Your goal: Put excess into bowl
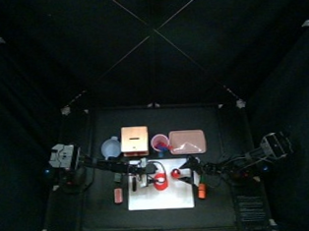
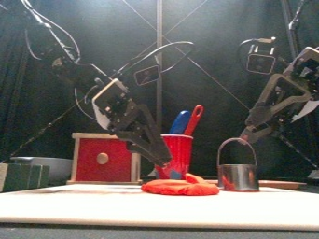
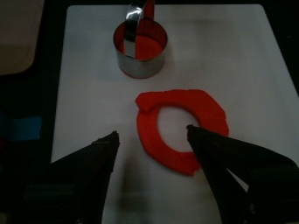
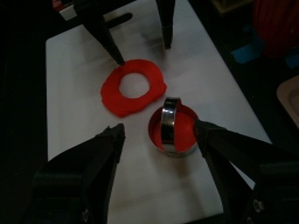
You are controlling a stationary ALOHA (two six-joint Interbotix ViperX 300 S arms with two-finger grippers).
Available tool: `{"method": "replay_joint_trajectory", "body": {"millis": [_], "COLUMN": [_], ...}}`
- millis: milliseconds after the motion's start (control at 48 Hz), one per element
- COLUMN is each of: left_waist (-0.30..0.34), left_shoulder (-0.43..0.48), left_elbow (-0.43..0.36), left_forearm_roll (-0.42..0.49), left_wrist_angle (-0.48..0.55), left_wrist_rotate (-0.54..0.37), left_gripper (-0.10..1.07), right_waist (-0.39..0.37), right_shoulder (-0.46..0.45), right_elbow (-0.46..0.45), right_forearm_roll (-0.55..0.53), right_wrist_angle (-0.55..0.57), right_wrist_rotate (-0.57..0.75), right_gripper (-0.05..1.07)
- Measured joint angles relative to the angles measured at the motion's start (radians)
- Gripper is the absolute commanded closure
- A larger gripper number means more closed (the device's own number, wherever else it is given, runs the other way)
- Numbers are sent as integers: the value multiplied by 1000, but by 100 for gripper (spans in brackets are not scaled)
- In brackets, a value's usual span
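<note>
The white sheet (image 3: 82, 105) lies flat on the black tabletop (image 1: 110, 214) and serves as my landmark; everything that matters sits on it or just off its edges. The excess (image 3: 177, 127), a bright red ring of soft stuff with a ragged outline, lies flat near the middle of the sheet (image 4: 87, 122); nothing has hold of it. The left tool (image 3: 152, 147) hangs above it with its two black jaws spread about as wide as they go, one outside the ring, the other over its hole, and I see no contact with it; from the front the same tool (image 2: 156, 154) stands just over the red heap (image 2: 181, 187).

A round metal cutter (image 3: 139, 48) with a handle arched over it stands upright on the sheet, just beside the excess (image 4: 132, 87) and apart from it. The right tool (image 4: 167, 140) has its jaws set one on each side of this cutter (image 4: 172, 127); whether they press on it or merely bracket it I cannot tell.

Beyond the sheet's far edge, the bowl (image 1: 113, 147), pale blue-lavender, sits off the far left corner; next to it an orange box (image 1: 135, 139), then a red cup (image 2: 177, 154) holding blue and red tools, then a pink tray (image 1: 187, 139) off the far right corner.
</note>
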Motion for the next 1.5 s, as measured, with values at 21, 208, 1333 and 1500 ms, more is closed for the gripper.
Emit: {"method": "replay_joint_trajectory", "body": {"millis": [21,208,1333,1500], "left_waist": [2,5,-5,-6], "left_shoulder": [8,55,101,77], "left_elbow": [-5,-35,-58,-52], "left_forearm_roll": [3,11,12,12], "left_wrist_angle": [0,6,12,17], "left_wrist_rotate": [-2,0,-5,-2], "left_gripper": [1,2,41,41], "right_waist": [0,-5,-15,-15], "right_shoulder": [-3,-26,-29,-29], "right_elbow": [2,11,12,12], "right_forearm_roll": [0,0,-3,-2], "right_wrist_angle": [3,11,11,11], "right_wrist_rotate": [0,0,2,0], "right_gripper": [8,8,8,8]}}
